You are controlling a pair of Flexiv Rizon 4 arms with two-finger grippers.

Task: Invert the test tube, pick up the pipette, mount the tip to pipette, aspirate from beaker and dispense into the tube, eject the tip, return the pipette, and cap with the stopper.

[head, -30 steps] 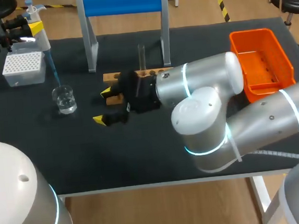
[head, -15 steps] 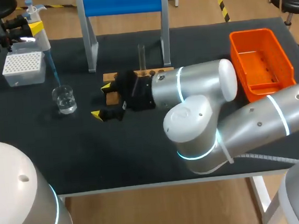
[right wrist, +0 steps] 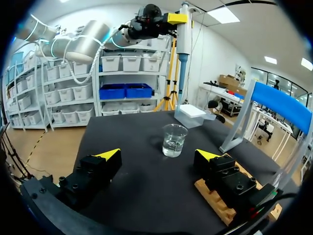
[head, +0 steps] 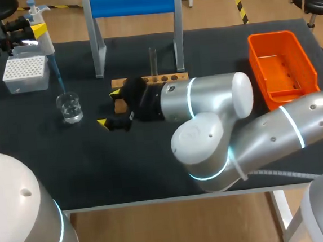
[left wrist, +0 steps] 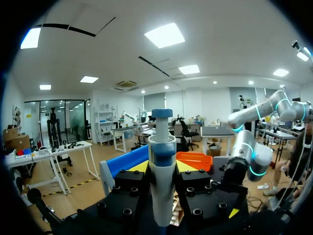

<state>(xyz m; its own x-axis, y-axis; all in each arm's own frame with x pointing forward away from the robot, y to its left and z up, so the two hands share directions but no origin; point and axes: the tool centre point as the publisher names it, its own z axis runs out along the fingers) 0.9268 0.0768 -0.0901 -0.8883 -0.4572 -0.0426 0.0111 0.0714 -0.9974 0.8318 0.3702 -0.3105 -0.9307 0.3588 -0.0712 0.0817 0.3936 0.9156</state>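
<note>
My left gripper (left wrist: 161, 169) is shut on the white-and-blue pipette (left wrist: 161, 186), at the table's far left in the head view (head: 40, 29). The pipette's blue tip (head: 58, 76) points down at the rim of the glass beaker (head: 69, 106), which holds clear liquid. A test tube (head: 153, 60) stands upright in the wooden rack (head: 163, 78). My right gripper (head: 108, 108) stands open beside the rack's left end, right of the beaker. From the right wrist, the beaker (right wrist: 173, 139) sits ahead of the open right gripper (right wrist: 158, 155), and one finger lies over the wooden rack (right wrist: 215, 200).
A white tip box (head: 26, 73) sits at the far left, behind the beaker. The blue-topped stand (head: 131, 3) rises behind the rack. An orange bin (head: 284, 68) is at the right. My right arm's big links (head: 206, 111) cover the table's middle.
My right arm has slid its open gripper a little to the left, along the rack's left end toward the beaker. The left arm and pipette have stayed put.
</note>
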